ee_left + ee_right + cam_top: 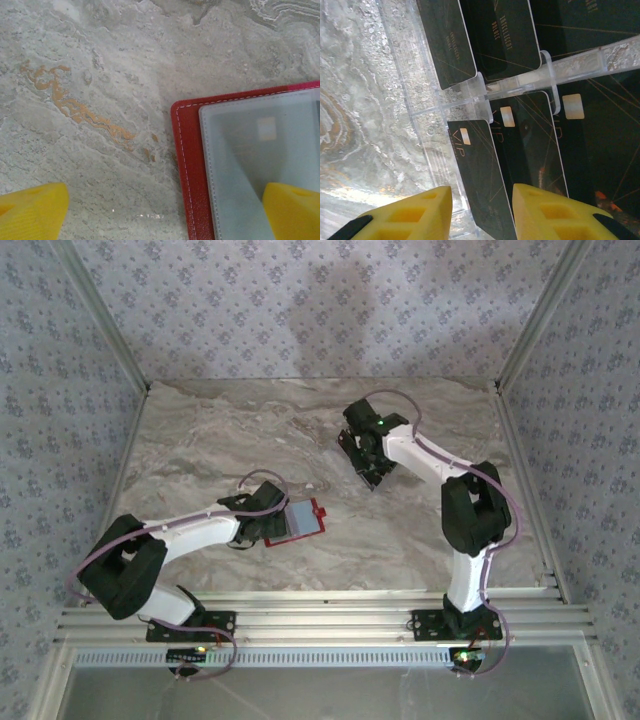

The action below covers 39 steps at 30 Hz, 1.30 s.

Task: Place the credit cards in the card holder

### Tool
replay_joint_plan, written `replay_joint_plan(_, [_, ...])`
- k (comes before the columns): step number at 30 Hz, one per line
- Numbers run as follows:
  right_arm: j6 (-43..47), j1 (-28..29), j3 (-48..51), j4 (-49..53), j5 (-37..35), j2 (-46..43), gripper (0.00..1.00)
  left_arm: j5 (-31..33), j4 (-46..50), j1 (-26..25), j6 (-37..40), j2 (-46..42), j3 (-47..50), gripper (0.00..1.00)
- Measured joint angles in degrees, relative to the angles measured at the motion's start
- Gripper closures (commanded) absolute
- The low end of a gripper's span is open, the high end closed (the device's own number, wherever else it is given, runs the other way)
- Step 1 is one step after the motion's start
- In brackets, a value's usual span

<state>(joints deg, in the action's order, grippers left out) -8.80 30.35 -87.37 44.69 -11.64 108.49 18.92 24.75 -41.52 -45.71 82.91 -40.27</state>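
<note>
R gripper (482, 215) is down at the clear rack (470, 95) where the credit cards (510, 40) stand. Jaws are narrowed, w/ 1 yellow finger either side of the front VIP card (477, 180). Can't tell if the pads are actually biting it or just bracketing it.

Card holder (300, 520) lies open on the marble table (200, 430), well apart from the rack and right by the L gripper (162, 215). That one is spread wide, 1 fingertip (292, 210) over the holder's pale inside, touching or not idk.

IMO the step is the pick. Close squarely on that 1 card only, stay off the rack's divider, then pull it out along its slot so it doesn't drag the neighbours. L should prob pin the holder flat so it doesn't skid when the card slides in.
</note>
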Motion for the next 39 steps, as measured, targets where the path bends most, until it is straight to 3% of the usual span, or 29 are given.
replay_joint_plan(14, [2.2,1.3,0.0,0.4,-2.7,2.1,0.66,0.0,0.0,0.3,0.0,0.0,0.0,0.00])
replay_joint_plan(39, [3.7,1.5,0.0,0.4,-6.4,0.5,0.64,0.0,-0.1,0.4,0.2,0.0,0.0,0.00])
